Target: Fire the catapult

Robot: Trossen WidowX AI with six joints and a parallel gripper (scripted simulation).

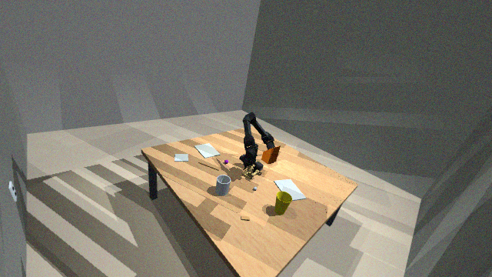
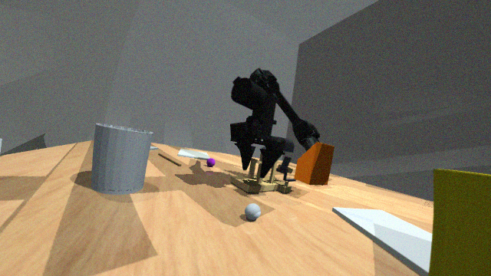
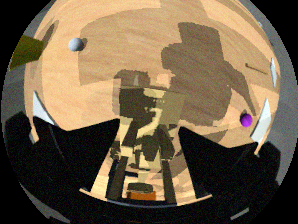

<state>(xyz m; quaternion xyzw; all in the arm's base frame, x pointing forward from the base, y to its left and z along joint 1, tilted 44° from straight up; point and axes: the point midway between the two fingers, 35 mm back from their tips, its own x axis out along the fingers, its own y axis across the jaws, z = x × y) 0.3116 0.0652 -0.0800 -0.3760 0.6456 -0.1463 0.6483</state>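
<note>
The wooden catapult [image 1: 251,173] [image 2: 249,186] [image 3: 172,107] stands on the table below the arm. My gripper [image 2: 254,172] [image 3: 150,126] points down over it, its fingers apart on either side of the catapult's upright parts; it is open and holds nothing that I can see. A small white ball [image 1: 254,188] [image 2: 252,211] [image 3: 76,44] lies on the table in front of the catapult. A purple ball [image 1: 226,161] [image 2: 211,162] [image 3: 246,120] lies on its other side. The white mug [image 1: 223,186] [image 2: 120,161], greyish in this light, stands upright, away from the catapult. The catapult's cup is hard to make out.
An orange block [image 1: 270,155] [image 2: 314,165] stands close behind the catapult, by the arm. A yellow cup [image 1: 282,204] [image 2: 460,222] [image 3: 27,51] stands beyond the white ball. Pale flat sheets, a thin stick [image 1: 208,166] [image 2: 169,159] and a small wooden piece [image 1: 244,218] lie on the table.
</note>
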